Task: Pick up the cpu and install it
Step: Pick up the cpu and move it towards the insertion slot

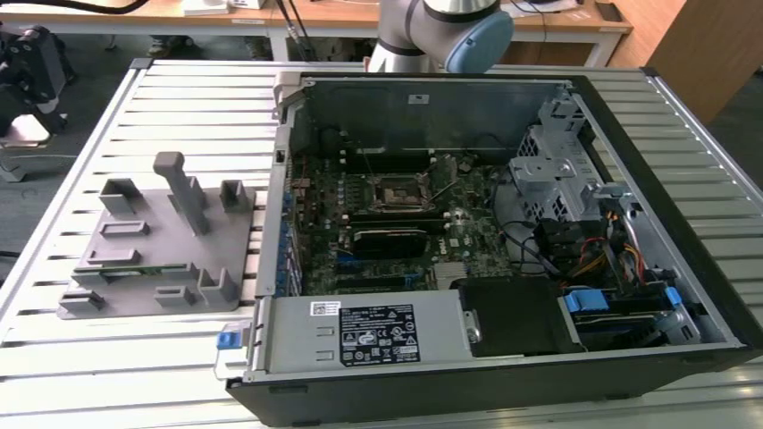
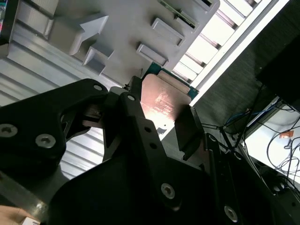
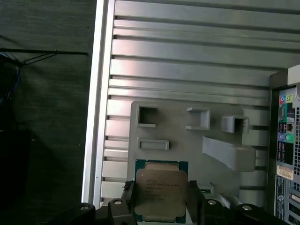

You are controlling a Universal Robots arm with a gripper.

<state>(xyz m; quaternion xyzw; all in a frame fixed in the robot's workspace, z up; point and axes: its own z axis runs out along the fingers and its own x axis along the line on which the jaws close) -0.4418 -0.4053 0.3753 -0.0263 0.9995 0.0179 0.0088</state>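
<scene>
The cpu (image 3: 161, 187) is a small square chip with a pale metal top and a green rim. It sits between my gripper's (image 3: 161, 202) two black fingers (image 3: 128, 197), which press on two opposite edges. In the second wrist view the cpu (image 2: 161, 99) also lies between the fingers (image 2: 186, 130) of the gripper (image 2: 164, 123). The chip hangs above the grey plastic holder (image 3: 187, 136) on the slatted table. In the exterior view the black socket frame (image 1: 394, 192) lies on the motherboard (image 1: 465, 228) inside the open case.
The open computer case (image 1: 667, 295) fills the exterior view's right, and the arm's base (image 1: 444, 31) stands behind it. The grey holder (image 1: 155, 241) with upright posts lies on the slatted table (image 1: 120, 366) to the exterior view's left. The case's port panel (image 3: 286, 140) borders the holder.
</scene>
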